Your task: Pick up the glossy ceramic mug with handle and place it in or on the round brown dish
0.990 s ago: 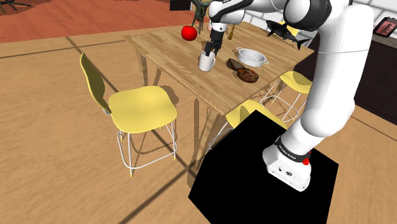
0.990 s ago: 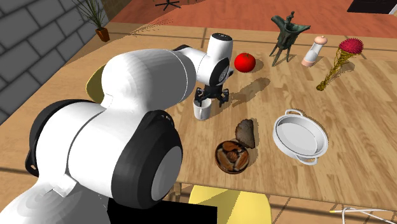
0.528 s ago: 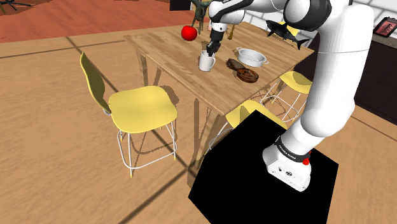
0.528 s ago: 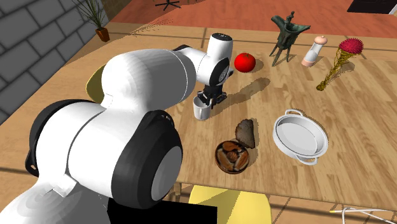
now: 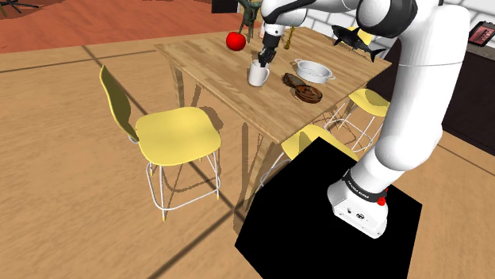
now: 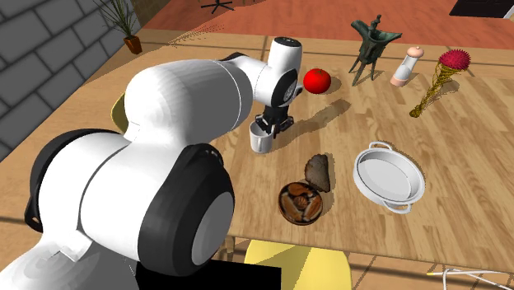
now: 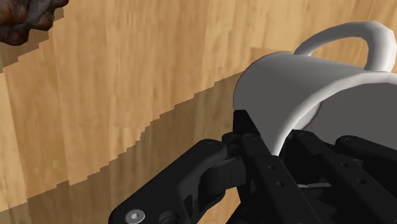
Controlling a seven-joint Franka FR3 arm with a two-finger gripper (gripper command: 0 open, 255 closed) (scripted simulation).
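- Grips the white mug (image 5: 257, 75) by its wall: gripper (image 5: 262, 61) clenched on the rim, one finger (image 7: 243, 126) pressed against the side away from the handle.
- Hung spread above that mug a second ago, closed on it half a second ago, and now sits a shade higher in the second exterior view, with the mug (image 6: 260, 140) up a touch as well.
- Reads as the very start of the lift: grasp made, carry toward the brown dish (image 6: 300, 202) not yet begun.
- Puts the mug over the middle of the table (image 5: 198, 59), between the red fruit (image 6: 317, 80) and the dish, well apart from both.
- Cannot tell whether the mug's base has cleared the wood; too slight a gap to judge in either outside view.
- Shows the second finger inside the mug's mouth in the wrist view, so the pinch is judged from both sides.
- Cuts off a brown lump (image 7: 25, 16) at a corner of the wrist view; cannot say whether dish or the dark lump (image 6: 320, 171) beside it.
- Blocks much of the table's near side with the arm in the second exterior view.
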